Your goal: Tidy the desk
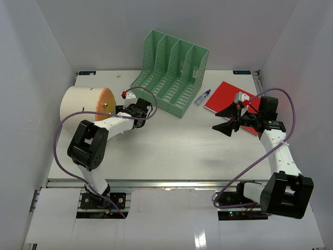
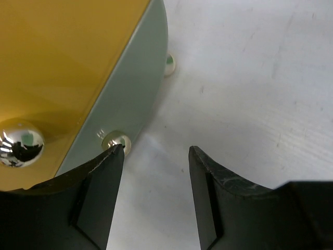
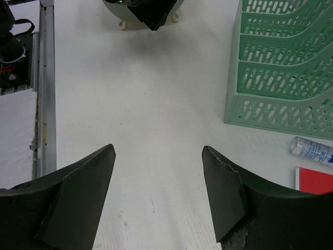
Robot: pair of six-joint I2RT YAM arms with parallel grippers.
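Observation:
The white desk point(image 1: 171, 151) carries a cream cylinder point(image 1: 83, 103) lying on its side at the left, its orange end face point(image 2: 57, 57) turned toward the middle. My left gripper point(image 1: 124, 110) is right beside that face, low over the desk point(image 2: 250, 78). It point(image 2: 156, 151) is open with only bare desk between the fingers, and the left fingertip point(image 2: 112, 156) is next to a small metal foot point(image 2: 118, 140) on the cylinder's grey rim. My right gripper point(image 1: 225, 120) hangs open over the desk point(image 3: 145, 94), just left of a red notebook point(image 1: 225, 95), with nothing in it point(image 3: 158, 151).
A green file organizer point(image 1: 171, 73) lies at the back middle. A small glue bottle point(image 1: 203, 97) lies between it and the notebook. A tiny red item point(image 1: 124, 94) is part of the left gripper. The metal rail point(image 3: 46, 88) runs along the front edge.

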